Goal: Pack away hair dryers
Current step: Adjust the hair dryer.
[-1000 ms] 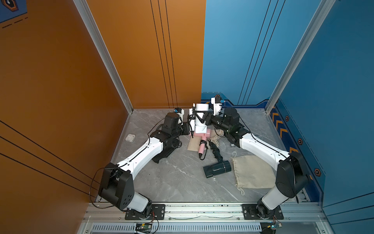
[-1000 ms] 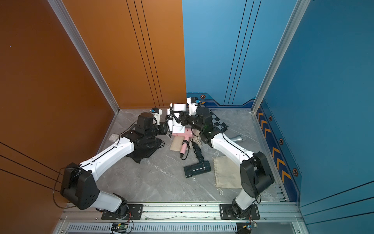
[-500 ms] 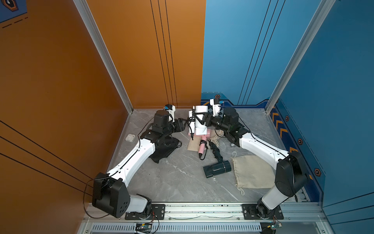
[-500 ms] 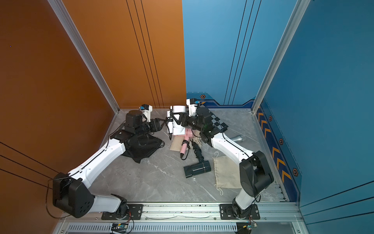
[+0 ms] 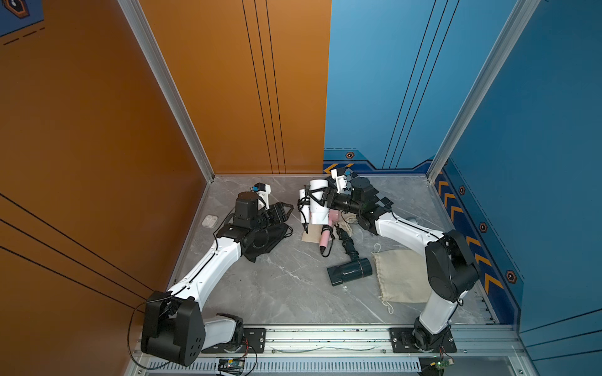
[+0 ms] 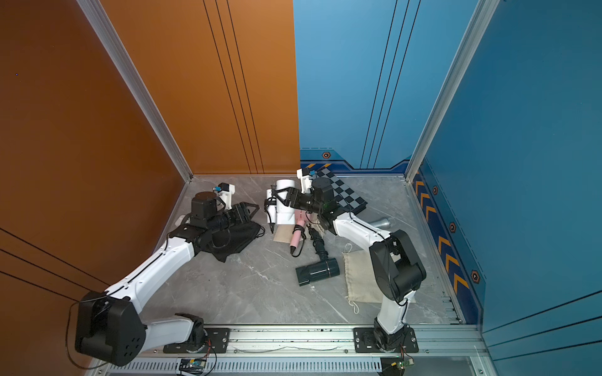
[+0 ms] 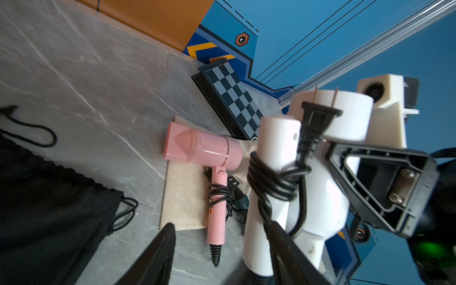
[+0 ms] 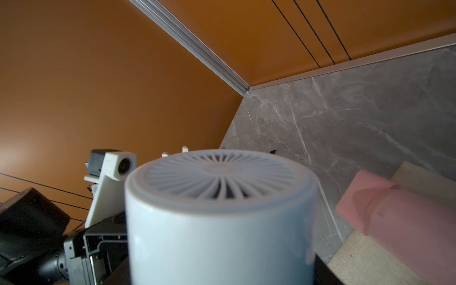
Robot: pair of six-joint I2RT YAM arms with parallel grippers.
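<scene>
Holding the white dryer upright above the bench, the right tool pinches its barrel, probably to feed the black bag under the spread left tool; pink dryer and dark dryer lie nearby.

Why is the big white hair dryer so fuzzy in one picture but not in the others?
Right wrist view: the white hair dryer is very close to the lens, so it goes blurry, and the pink hair dryer beside it is soft too. Left wrist view: both look sharper, with shiny glare stripes on the pink one. Both top views: even light, everything small but crisp.
</scene>
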